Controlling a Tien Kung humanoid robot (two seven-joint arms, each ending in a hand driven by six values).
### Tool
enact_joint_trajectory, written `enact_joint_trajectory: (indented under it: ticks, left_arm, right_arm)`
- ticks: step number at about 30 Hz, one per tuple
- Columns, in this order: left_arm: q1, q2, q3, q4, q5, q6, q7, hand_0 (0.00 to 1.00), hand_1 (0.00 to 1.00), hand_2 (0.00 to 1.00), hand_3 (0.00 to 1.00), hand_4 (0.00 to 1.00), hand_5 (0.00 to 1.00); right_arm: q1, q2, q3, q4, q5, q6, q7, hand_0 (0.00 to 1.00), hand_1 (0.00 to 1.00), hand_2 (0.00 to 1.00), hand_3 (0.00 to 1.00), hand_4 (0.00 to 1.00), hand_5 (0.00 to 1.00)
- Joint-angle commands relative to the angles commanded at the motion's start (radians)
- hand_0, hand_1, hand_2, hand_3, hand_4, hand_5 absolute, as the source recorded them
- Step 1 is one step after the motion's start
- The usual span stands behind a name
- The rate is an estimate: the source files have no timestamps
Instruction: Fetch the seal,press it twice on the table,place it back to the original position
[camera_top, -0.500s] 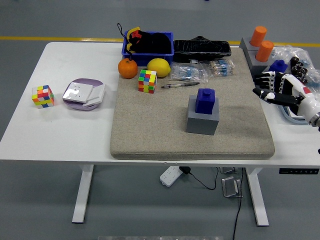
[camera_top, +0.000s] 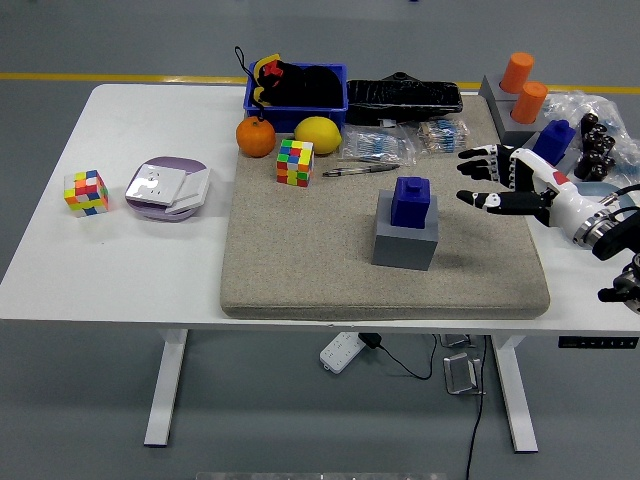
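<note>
The seal (camera_top: 412, 200) is a dark blue block with a small knob on top. It stands on a grey square base (camera_top: 405, 240) in the middle of the beige mat (camera_top: 300, 270). My right hand (camera_top: 497, 180) reaches in from the right over the mat, to the right of the seal and apart from it. Its fingers are spread and hold nothing. The left arm is out of view.
A Rubik's cube (camera_top: 295, 162), an orange (camera_top: 255, 137), a lemon (camera_top: 318, 134), a pen (camera_top: 360, 170) and plastic bags lie at the mat's back. A blue bin (camera_top: 297, 88), a black case (camera_top: 404, 97), orange cylinders (camera_top: 522, 85), another cube (camera_top: 86, 192) and a purple dish (camera_top: 167, 187) stand around.
My right hand has moved left from the table's right edge in over the mat toward the seal, fingers spread. The seal has not moved.
</note>
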Motion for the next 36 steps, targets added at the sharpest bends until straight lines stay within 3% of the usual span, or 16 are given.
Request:
enact_joint_trajectory:
  ticks: [5, 6, 17, 29, 30, 36]
  left_arm:
    - [-0.002, 0.001, 0.008, -0.001, -0.001, -0.001, 0.000, 0.809, 0.814, 0.789, 0.840, 0.785, 0.397]
    - [-0.003, 0.001, 0.010, -0.001, -0.001, -0.001, 0.000, 0.809, 0.814, 0.789, 0.839, 0.785, 0.398]
    - [-0.004, 0.001, 0.020, 0.000, -0.004, -0.002, 0.000, 0.810, 0.815, 0.789, 0.839, 0.785, 0.397]
    - [-0.002, -0.004, 0.021, 0.000, -0.004, -0.003, -0.001, 0.810, 0.815, 0.790, 0.840, 0.785, 0.398]
    - [-0.003, -0.005, 0.020, 0.000, -0.004, -0.003, -0.001, 0.810, 0.816, 0.790, 0.841, 0.786, 0.398]
    - [-0.003, -0.007, 0.023, 0.001, -0.004, -0.004, -0.001, 0.810, 0.817, 0.790, 0.840, 0.786, 0.397]
  right_arm:
    - [0.017, 0.011, -0.036, -0.009, -0.019, 0.010, 0.006, 0.853, 0.789, 0.784, 0.847, 0.962, 0.038]
    - [0.020, 0.013, -0.042, -0.010, -0.019, 0.010, 0.006, 0.865, 0.833, 0.844, 0.907, 0.967, 0.024]
    - [0.045, 0.023, -0.098, -0.038, -0.012, 0.005, 0.019, 0.866, 0.844, 0.860, 0.926, 0.975, 0.002]
    - [0.065, 0.043, -0.159, -0.078, -0.018, -0.071, 0.082, 0.823, 0.814, 0.840, 0.882, 0.937, 0.002]
    - [0.066, 0.042, -0.166, -0.079, -0.014, -0.078, 0.088, 0.775, 0.762, 0.801, 0.848, 0.886, 0.002]
    - [0.064, 0.042, -0.184, -0.080, -0.002, -0.105, 0.105, 0.759, 0.742, 0.769, 0.829, 0.870, 0.002]
